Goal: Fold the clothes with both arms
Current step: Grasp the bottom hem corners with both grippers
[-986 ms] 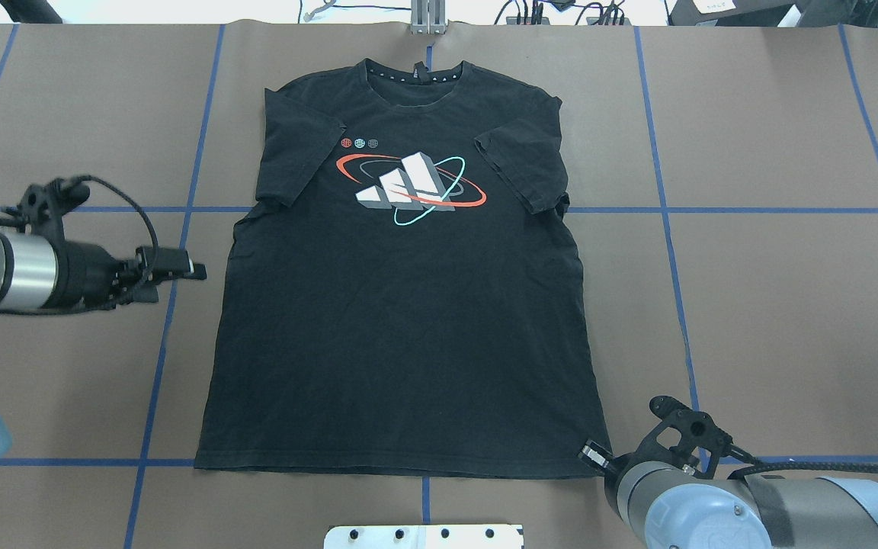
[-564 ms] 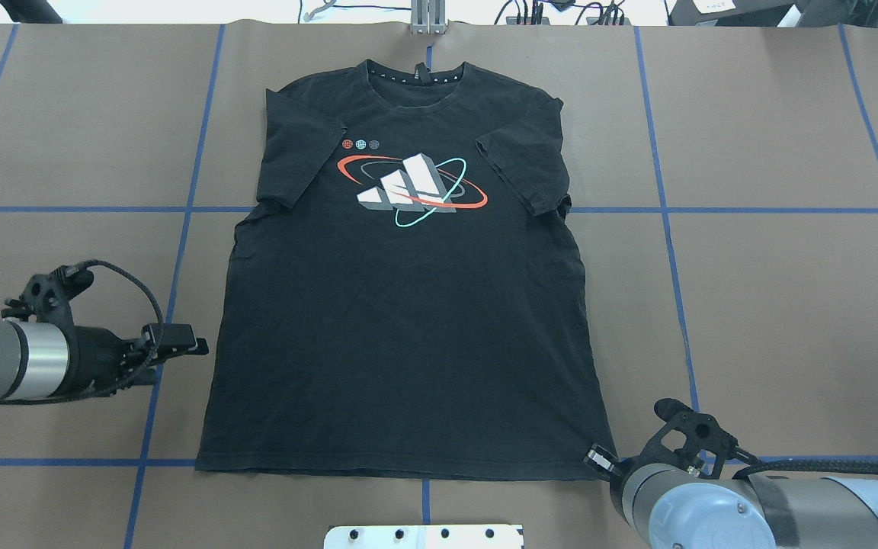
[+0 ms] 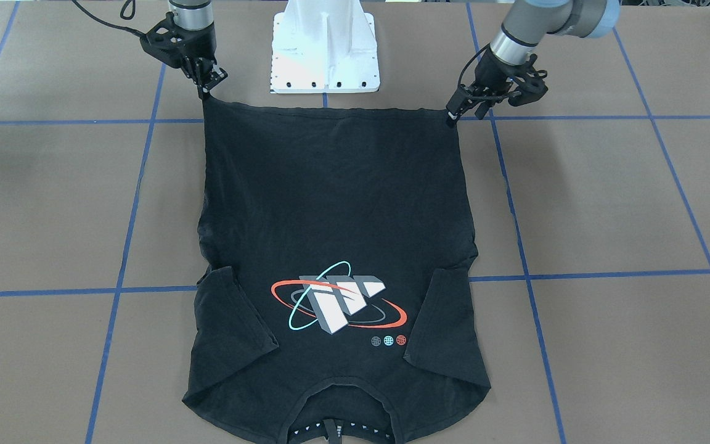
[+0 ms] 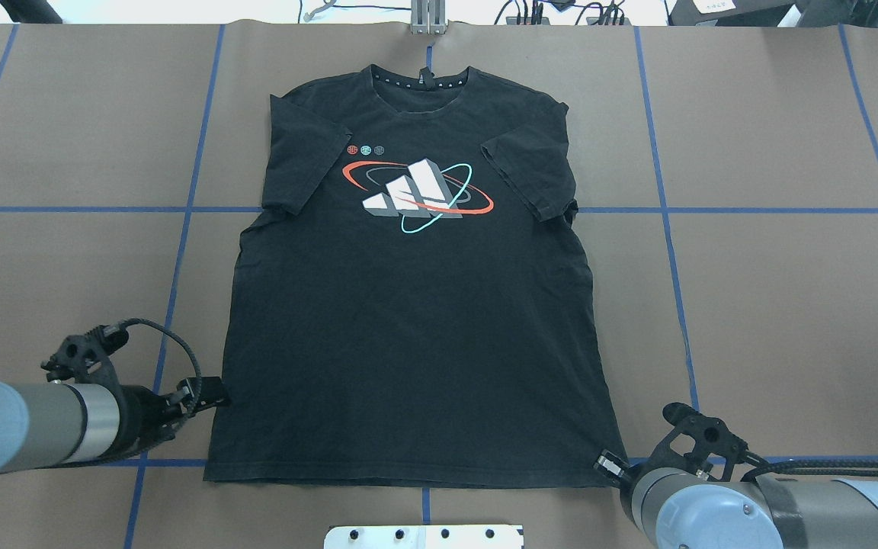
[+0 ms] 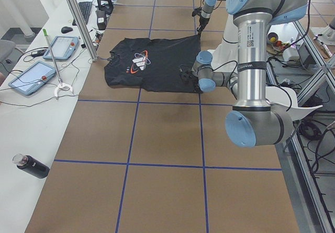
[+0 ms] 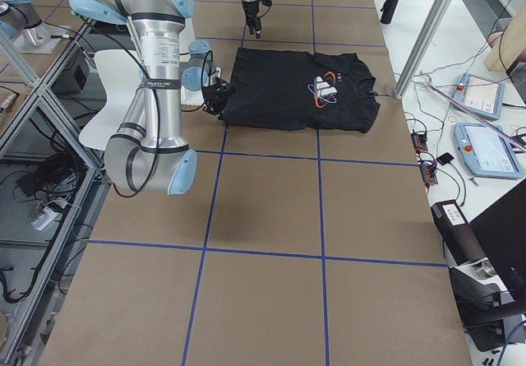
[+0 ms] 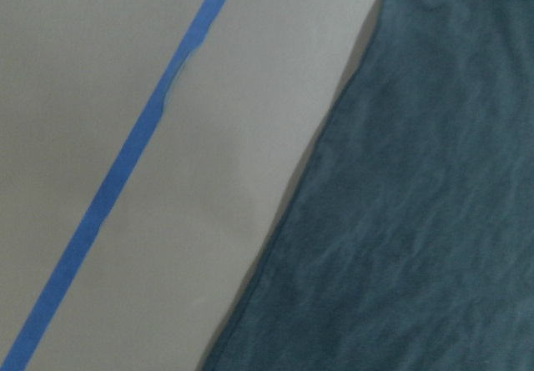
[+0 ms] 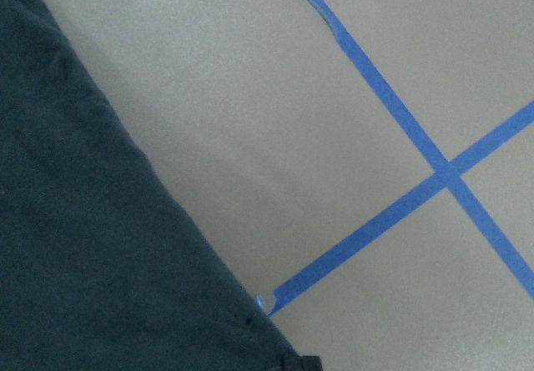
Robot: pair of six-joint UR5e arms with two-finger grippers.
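While the black T-shirt (image 4: 408, 343) lies flat and print-up on the brown surface (image 4: 751, 305), both sets of fingers stand at its hem end, one at each lower corner, with the whole garment spread between and beyond them. Right fingers (image 3: 204, 91): tips set on the hem corner, which is drawn to a small point at them, so they appear clenched on the cloth. Left fingers (image 3: 451, 116): tips just at the opposite hem corner, touching or nearly touching the side edge; they are released, not clenched. Left arm (image 4: 20, 431) and right arm (image 4: 751, 511) both reach in low from the robot's side.

The hem runs almost straight from one set of fingers to the other. The collar (image 4: 424, 76) is at the end farthest from both, and the white-grey bars with red and teal rings (image 4: 416, 194) lie well apart from the fingers, nearer the collar. Both short sleeves are folded inward over the chest.

Blue tape lines (image 4: 180, 252) cross the surface outside each set of fingers. The white base plate (image 3: 324, 49) sits between the two arms, just behind the hem. The left wrist view shows none of its own fingers, the right one just their tips at the bottom edge: each shows a dark cloth edge beside bare surface and tape.
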